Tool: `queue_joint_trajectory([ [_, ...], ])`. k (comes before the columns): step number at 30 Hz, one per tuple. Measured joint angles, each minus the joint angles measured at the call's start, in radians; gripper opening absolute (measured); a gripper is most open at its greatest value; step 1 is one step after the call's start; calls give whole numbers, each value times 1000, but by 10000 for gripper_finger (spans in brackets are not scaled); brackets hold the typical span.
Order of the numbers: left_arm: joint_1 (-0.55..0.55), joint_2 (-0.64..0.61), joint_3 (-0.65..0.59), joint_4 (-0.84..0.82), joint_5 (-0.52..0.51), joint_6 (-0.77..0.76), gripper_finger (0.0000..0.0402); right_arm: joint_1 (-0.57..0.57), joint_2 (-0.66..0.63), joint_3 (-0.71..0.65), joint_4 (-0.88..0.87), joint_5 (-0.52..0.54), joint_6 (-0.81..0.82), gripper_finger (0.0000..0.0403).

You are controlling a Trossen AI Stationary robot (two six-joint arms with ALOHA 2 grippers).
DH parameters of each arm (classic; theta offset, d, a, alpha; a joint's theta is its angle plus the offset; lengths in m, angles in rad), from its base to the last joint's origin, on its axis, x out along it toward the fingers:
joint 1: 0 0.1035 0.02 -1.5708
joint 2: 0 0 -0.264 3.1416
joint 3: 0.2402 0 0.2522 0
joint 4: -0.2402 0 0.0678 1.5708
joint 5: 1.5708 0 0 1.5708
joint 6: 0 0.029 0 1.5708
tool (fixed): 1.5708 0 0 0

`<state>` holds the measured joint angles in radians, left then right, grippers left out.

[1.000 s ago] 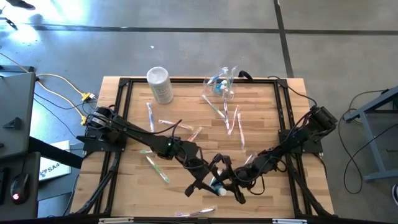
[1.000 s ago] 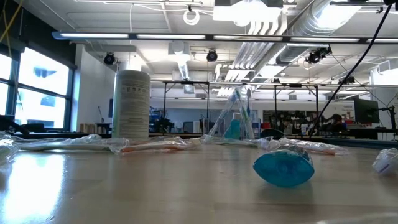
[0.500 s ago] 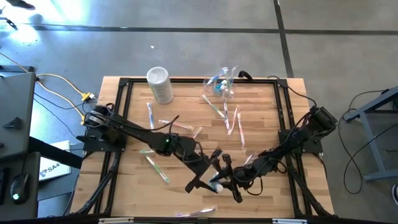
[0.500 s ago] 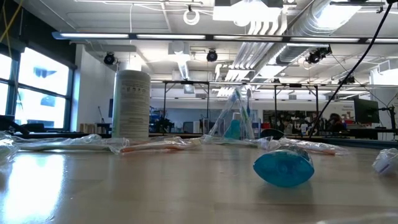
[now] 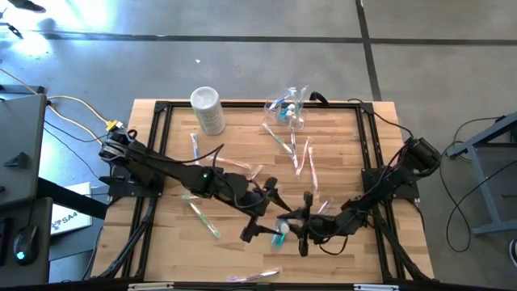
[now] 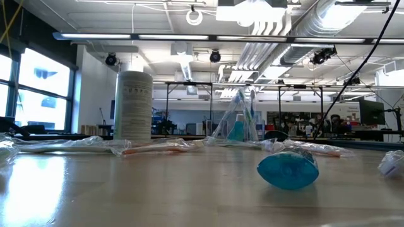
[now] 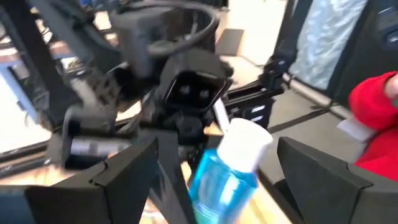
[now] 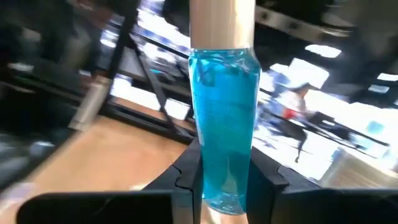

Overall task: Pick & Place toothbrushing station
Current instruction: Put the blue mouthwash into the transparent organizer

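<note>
A small blue bottle [image 5: 279, 233] with a white cap [image 7: 249, 140] sits between my two grippers near the table's front middle. My right gripper [image 5: 296, 231] is shut on it. My left gripper [image 5: 264, 216] is open, its fingers [image 7: 127, 177] standing apart on either side of the bottle without touching it. The toothbrushing station [image 5: 287, 107], a clear holder with brushes and something blue in it, stands at the table's far edge; the low view also shows the station [image 6: 237, 123]. My right gripper pinches the bottle's blue body at its bottom end [image 8: 225, 177] between its two fingers. The fingers come roughly level from the table's right and lie across the bottle. The capped end [image 8: 221, 22] sticks out away from the fingers. The bottle is clear of the table.
A whitish cylindrical container [image 5: 207, 109] stands at the far left. Several wrapped toothbrushes [image 5: 300, 155] lie scattered over the wood. A black frame [image 5: 242, 104] runs round the table. A blue rounded thing [image 6: 287, 170] lies near the low camera. A red sleeve [image 7: 376, 118] shows beyond the table.
My left gripper has opened, let go of the bottle and drawn back toward the table's far edge. The bottle stays in my right gripper, which has shifted slightly toward the far edge.
</note>
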<state>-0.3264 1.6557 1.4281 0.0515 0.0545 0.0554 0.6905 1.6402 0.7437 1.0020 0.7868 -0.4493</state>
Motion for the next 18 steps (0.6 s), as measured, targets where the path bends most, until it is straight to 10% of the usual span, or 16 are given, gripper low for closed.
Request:
queue_joint_trajectory([
  [18,-1,1,0,-114,-175,24,308,2,-1,0,11,195,1,66],
])
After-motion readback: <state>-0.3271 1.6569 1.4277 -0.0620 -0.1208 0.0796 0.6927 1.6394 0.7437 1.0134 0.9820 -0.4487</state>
